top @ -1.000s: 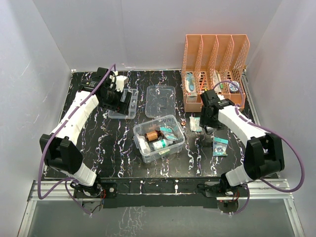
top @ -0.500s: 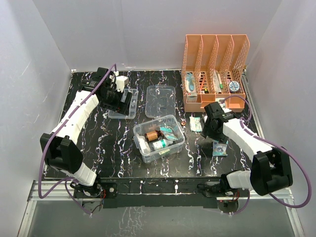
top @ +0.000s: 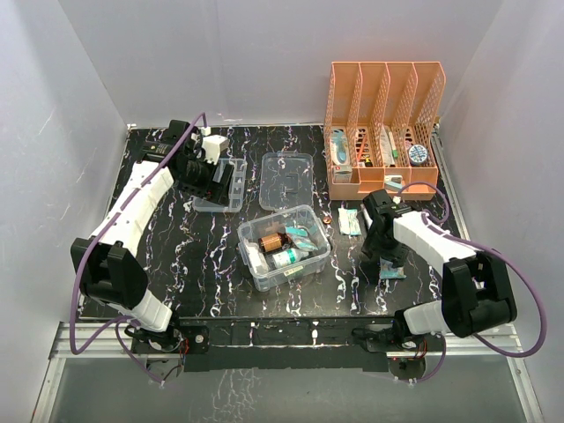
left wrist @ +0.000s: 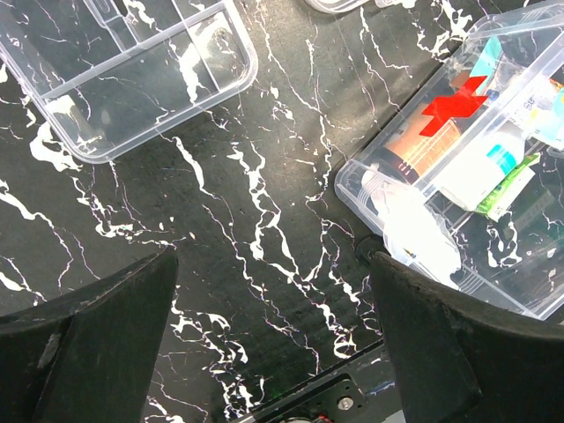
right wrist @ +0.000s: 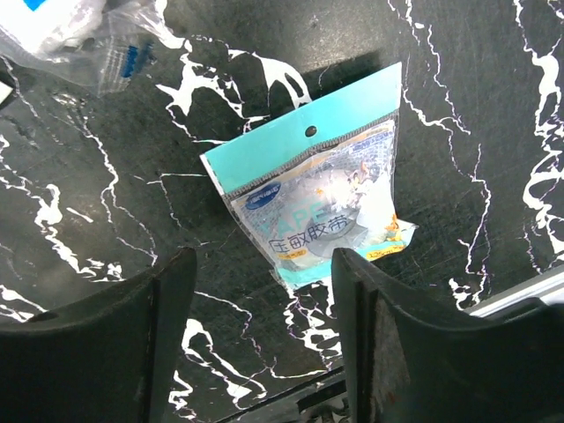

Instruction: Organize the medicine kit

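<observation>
While the left pincer (top: 225, 179) is hanging over the divided tray (top: 211, 204), the right pincer (top: 385, 261) is pointing down at a teal packet (top: 396, 271), with the medicine kit box (top: 284, 249) sitting between them.

Seen from the left wrist, the left pincer (left wrist: 273, 344) is gaping empty, with the box (left wrist: 458, 176) beyond one finger and the tray (left wrist: 132, 79) beyond the other.

Seen from the right wrist, the right pincer (right wrist: 260, 335) is standing spread, with the packet (right wrist: 317, 207) just ahead and its lower edge reaching between the fingers.

A deep clear plastic box (top: 271, 218) with rounded corners sits upright and uncovered mid-worktop (top: 176, 256), partly filled, with a red cross on one wall. Its clear handled lid (top: 286, 181) lies flat just behind it. The shallow divided tray (top: 236, 182) lies left of the lid.
</observation>
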